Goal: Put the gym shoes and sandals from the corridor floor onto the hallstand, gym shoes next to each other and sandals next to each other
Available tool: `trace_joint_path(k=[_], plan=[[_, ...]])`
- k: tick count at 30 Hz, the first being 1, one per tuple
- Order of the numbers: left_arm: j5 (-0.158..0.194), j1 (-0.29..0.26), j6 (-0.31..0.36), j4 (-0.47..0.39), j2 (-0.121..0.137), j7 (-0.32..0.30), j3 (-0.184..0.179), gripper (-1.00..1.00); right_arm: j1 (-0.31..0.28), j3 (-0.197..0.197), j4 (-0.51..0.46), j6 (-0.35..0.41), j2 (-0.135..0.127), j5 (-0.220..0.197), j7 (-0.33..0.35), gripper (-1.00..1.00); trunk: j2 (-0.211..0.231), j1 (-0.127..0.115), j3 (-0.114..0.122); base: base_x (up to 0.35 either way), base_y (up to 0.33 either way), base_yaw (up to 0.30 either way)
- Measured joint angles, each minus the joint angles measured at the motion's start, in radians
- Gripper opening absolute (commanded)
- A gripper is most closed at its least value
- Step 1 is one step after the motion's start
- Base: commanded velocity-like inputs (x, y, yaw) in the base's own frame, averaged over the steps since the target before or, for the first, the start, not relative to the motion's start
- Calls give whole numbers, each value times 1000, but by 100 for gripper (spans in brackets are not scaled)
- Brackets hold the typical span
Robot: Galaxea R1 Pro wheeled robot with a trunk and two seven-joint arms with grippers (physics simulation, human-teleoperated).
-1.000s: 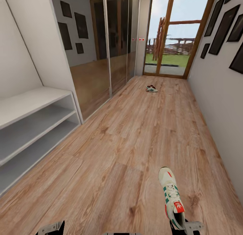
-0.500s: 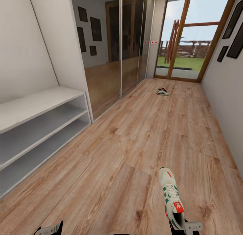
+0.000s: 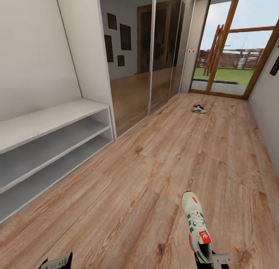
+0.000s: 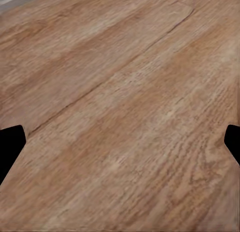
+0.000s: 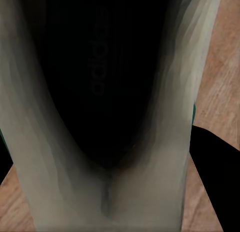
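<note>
Holding gym shoe point(image 3: 197, 222), mirrored wardrobe point(image 3: 151, 64) ahead

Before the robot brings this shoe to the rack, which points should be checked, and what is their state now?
1. Gym shoe held by right tool: ok, its heel sits at the tool.
2. Grip firm: cannot tell; the shoe's opening hides the fingers.
3. Left tool free: ok, open over bare floor.
4. Hallstand shelves free: ok in the visible part.
5. Second gym shoe located: ok, far down the corridor floor.
6. Sandals located: cannot tell.
</note>
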Motion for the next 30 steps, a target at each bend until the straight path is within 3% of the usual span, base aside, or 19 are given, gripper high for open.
trace_joint_path(k=[13,20,30], plan=[[-1,0,1,0,0,0,1,100,0,1,-1,0,1,0,0,-100,0,0,13,-79,-255,227],[-1,0,3,1,0,1,1,100,0,1,-1,0,33,2,0,-100,0,0,14,-80,-257,274],[-1,0,5,1,0,1,2,100,0,0,-1,0,38,1,0,-100,0,0,11,-21,-156,276]])
